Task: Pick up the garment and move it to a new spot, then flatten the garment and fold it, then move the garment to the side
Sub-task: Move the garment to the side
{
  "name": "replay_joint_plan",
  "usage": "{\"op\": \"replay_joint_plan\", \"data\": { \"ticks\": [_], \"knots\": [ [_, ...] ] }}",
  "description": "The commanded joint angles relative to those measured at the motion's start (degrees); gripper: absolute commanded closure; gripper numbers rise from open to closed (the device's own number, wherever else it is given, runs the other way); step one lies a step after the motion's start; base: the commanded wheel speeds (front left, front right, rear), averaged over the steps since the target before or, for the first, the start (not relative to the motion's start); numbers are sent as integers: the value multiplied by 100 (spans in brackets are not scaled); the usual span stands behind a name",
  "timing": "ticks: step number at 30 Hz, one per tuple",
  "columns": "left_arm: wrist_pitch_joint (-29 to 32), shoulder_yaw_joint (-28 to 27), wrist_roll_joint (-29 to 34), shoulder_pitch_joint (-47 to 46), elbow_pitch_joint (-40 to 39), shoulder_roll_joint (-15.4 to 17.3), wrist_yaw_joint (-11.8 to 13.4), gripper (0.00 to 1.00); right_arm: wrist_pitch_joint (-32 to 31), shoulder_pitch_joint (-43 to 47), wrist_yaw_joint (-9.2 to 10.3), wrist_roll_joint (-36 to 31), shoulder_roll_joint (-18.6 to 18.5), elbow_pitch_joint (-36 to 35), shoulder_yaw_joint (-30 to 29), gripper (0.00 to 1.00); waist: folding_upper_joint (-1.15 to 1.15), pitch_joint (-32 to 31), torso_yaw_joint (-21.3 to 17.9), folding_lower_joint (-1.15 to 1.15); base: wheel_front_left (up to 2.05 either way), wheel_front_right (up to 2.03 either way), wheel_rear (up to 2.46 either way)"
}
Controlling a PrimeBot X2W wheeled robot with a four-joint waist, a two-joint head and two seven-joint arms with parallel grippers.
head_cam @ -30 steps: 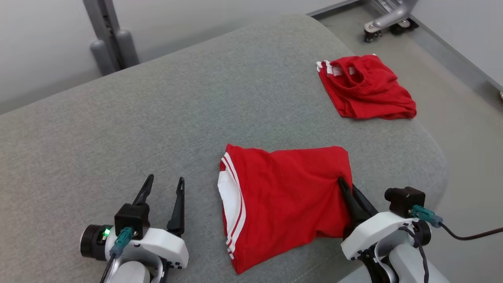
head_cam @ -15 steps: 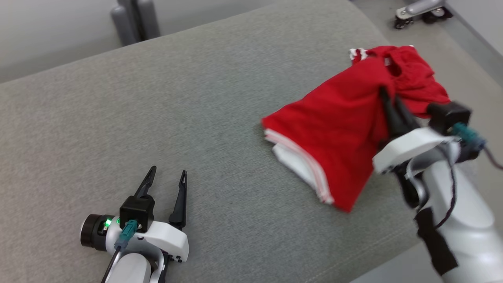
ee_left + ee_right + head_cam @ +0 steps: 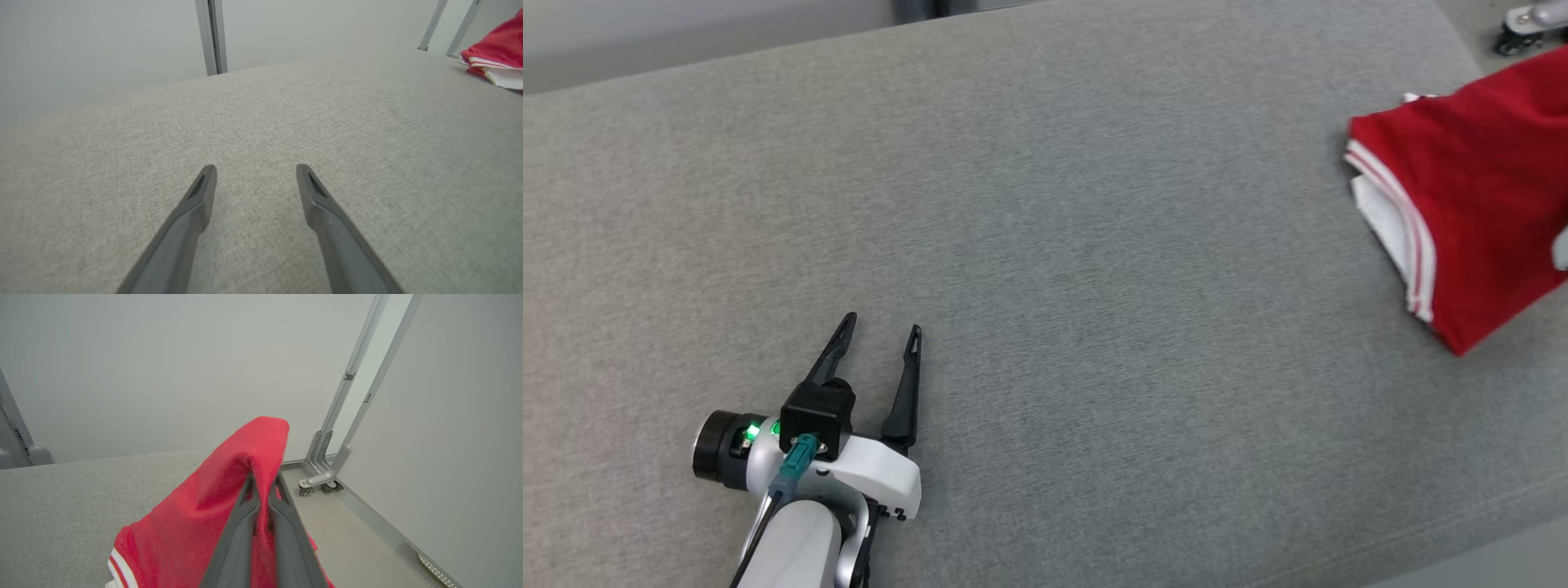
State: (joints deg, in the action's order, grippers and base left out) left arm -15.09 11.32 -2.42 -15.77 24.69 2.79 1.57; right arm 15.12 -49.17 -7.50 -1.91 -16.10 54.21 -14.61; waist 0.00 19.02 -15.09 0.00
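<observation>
The garment (image 3: 1478, 196) is a folded red piece with white stripes, hanging at the right edge of the head view above the grey cushion (image 3: 1045, 212). In the right wrist view my right gripper (image 3: 261, 479) is shut on the garment (image 3: 196, 522), whose red cloth drapes over the fingertips and lifts off the cushion. The left wrist view catches the garment (image 3: 496, 57) at its far right. My left gripper (image 3: 880, 331) stands open over bare cushion at the lower left, its fingers (image 3: 192, 208) spread with nothing between them.
The grey cushion (image 3: 61, 506) ends at the right, where the floor (image 3: 359, 539) drops away. A metal frame leg on castors (image 3: 322, 477) stands by the wall there. Another grey post (image 3: 212, 36) rises behind the cushion.
My right gripper has lifted the garment off the cushion and carried it up and to the right. The head camera has turned left, and the second red garment is mostly hidden behind the held one. The left gripper stays open.
</observation>
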Motion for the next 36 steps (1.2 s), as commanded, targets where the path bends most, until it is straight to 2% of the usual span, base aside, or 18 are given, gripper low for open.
{"op": "replay_joint_plan", "data": {
  "ticks": [1, 4, 5, 6, 7, 11, 15, 18, 19, 24, 29, 36],
  "knots": [
    [-6, 3, 43, -87, -13, 28, -15, 0, 0, -80, 2, -157, -105, 68, -164, 100, 0, 83, 143, 0, 0, 0, 0],
    [-5, 8, 44, -113, -12, 29, -18, 0, -4, -128, 2, -582, -242, 386, -669, 100, 0, 108, 277, 0, 0, 0, 0],
    [-2, 4, 46, -111, -13, 32, -19, 0, -10, -171, 2, -727, -284, 489, -869, 87, 0, 112, 311, 0, 0, 0, 0],
    [-2, 5, 58, -114, -4, 31, -14, 0, -5, -219, 2, -893, -336, 529, -1074, 28, 0, 117, 345, 0, 0, 0, 0],
    [-1, 2, 76, -125, -6, 28, 0, 0, -4, -242, 2, -1070, -372, 542, -1250, 0, 0, 118, 380, 0, 0, 0, 0],
    [-2, -30, 65, -105, -30, 27, 26, 0, -1, -201, 2, -1593, -189, 323, -1835, 0, 0, 61, 493, 0, 0, 0, 0],
    [-2, -76, -13, -7, -84, 27, 84, 0, 2, -105, 2, -1746, 19, -24, -1917, 0, 0, -41, 553, 0, 0, 0, 0],
    [-2, -181, -72, 100, -117, 29, 140, 0, 0, 2, 2, -1654, 359, -407, -1664, 0, 0, -169, 597, 0, 0, 0, 0],
    [-2, -265, -117, 178, -127, 27, 168, 0, 1, 166, 2, -1501, 581, -704, -1402, 0, 0, -272, 624, 0, 0, 0, 0],
    [-3, -469, -215, 347, -185, 27, 229, 0, -1, 798, 2, -946, 981, -1415, -555, 0, 0, -542, 751, 0, 0, 0, 0],
    [-3, -509, -281, 515, -160, 27, 238, 0, -2, 1603, 2, -339, 1143, -1891, -49, 0, 0, -830, 1013, 0, 0, 0, 0],
    [-3, -525, -359, 752, -108, 24, 269, 0, -2, 2531, 2, 21, 1270, -2079, 280, 0, 0, -1169, 1347, 0, 0, 0, 0]
  ]
}}
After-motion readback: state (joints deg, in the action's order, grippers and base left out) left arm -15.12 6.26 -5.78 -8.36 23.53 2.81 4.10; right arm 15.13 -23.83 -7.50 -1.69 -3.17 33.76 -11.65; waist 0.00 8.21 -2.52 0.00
